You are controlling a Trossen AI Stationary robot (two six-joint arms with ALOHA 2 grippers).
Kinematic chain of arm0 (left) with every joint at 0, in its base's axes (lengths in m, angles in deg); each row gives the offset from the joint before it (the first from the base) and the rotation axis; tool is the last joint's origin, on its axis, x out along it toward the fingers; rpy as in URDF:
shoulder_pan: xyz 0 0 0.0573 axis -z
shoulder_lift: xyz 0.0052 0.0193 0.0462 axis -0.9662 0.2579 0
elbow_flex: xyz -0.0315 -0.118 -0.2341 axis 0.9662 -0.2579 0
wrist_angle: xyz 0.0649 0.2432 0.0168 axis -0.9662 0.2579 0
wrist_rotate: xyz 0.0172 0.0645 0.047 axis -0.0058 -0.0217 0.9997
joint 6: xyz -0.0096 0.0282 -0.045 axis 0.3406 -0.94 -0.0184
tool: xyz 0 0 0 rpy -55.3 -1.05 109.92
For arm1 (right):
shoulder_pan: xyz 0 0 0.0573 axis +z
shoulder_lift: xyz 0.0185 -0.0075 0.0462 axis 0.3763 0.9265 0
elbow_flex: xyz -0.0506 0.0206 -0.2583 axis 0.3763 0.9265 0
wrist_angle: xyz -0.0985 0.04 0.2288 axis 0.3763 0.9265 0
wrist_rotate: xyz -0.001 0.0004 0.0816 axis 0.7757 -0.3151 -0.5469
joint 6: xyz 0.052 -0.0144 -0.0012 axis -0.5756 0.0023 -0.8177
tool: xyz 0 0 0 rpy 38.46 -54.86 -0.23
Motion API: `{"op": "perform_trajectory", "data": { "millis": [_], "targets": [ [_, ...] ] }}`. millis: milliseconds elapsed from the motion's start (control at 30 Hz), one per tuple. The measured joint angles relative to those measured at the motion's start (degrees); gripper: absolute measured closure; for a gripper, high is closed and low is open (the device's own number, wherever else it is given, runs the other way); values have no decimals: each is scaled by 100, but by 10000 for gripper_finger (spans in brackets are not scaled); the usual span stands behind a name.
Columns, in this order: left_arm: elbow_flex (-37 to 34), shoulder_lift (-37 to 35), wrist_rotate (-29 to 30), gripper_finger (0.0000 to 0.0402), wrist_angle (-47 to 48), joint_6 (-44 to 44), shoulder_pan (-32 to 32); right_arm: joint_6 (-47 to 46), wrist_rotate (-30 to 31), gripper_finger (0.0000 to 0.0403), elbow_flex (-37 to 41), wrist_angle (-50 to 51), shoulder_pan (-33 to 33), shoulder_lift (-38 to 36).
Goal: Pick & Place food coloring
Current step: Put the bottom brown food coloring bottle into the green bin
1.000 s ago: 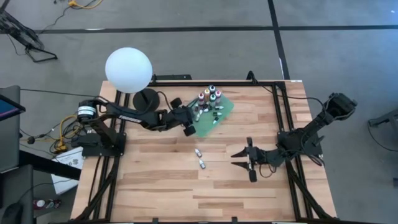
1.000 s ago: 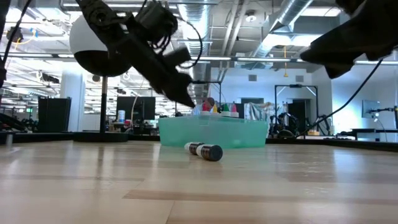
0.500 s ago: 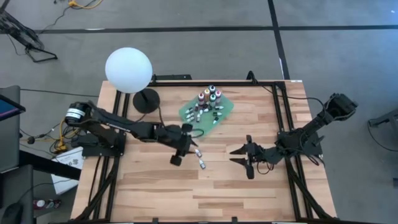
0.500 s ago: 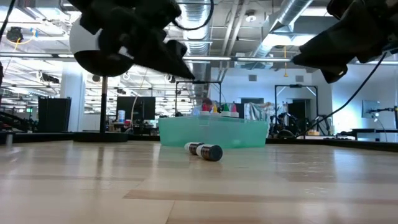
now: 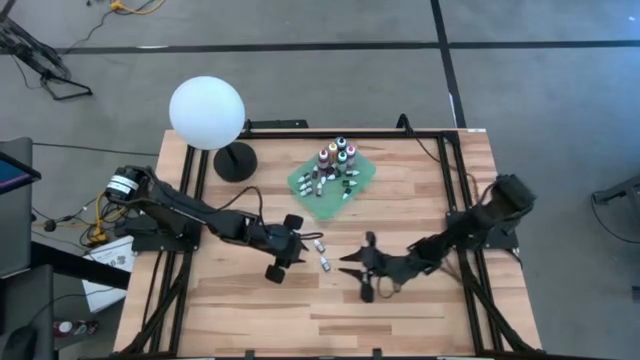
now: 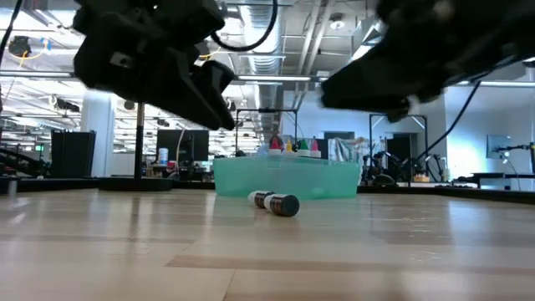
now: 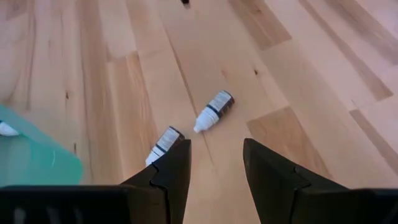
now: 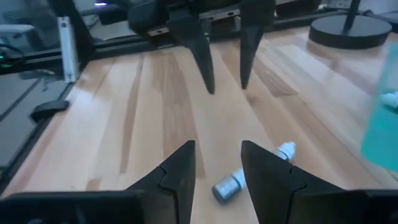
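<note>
Two small food coloring bottles (image 5: 318,244) (image 5: 325,264) lie on their sides on the wood table, mid-table. More bottles (image 5: 335,160) stand and lie in a green square tray (image 5: 360,178) at the far middle. My left gripper (image 5: 303,245) hangs open just left of the two loose bottles (image 7: 214,112) (image 7: 163,143), above the table. My right gripper (image 5: 345,265) is open too, just right of them and pointing left. In its wrist view one bottle (image 8: 229,185) lies ahead between its fingers and the other (image 8: 285,149) shows beyond one finger.
A white globe lamp (image 5: 207,112) on a black round base (image 5: 235,160) stands at the far left. A black frame (image 5: 455,200) runs along the table's edges. Bare wood lies toward the near edge (image 5: 300,320). The low view shows the bottles (image 6: 276,203) before the tray (image 6: 284,177).
My left gripper has swung from the green tray toward the near edge, turning, and now hangs beside the two loose bottles. My right gripper has reached toward the table's left, sinking a little, up to the same bottles. The bottles have not moved.
</note>
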Motion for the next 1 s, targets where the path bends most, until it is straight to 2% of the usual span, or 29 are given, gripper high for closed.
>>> {"op": "perform_trajectory", "data": {
  "millis": [200, 300, 467, 633, 1000],
  "targets": [
    [-486, -118, 308, 260, -570, 194, 89, -255, -156, 240, -803, 70, -140, 911],
    [-675, -172, 358, 260, -829, 199, 118, -645, -144, 209, -1059, 576, -221, 1056],
    [-749, -384, 464, 260, -724, 265, 147, -1405, -77, 177, -1395, 1548, -390, 1142],
    [-746, -609, 475, 260, -726, 258, 256, -1599, 18, 175, -1576, 1868, -421, 1264],
    [-746, -822, 771, 260, -778, 256, 471, -1725, -18, 199, -1711, 2264, -381, 1425]
  ]
}}
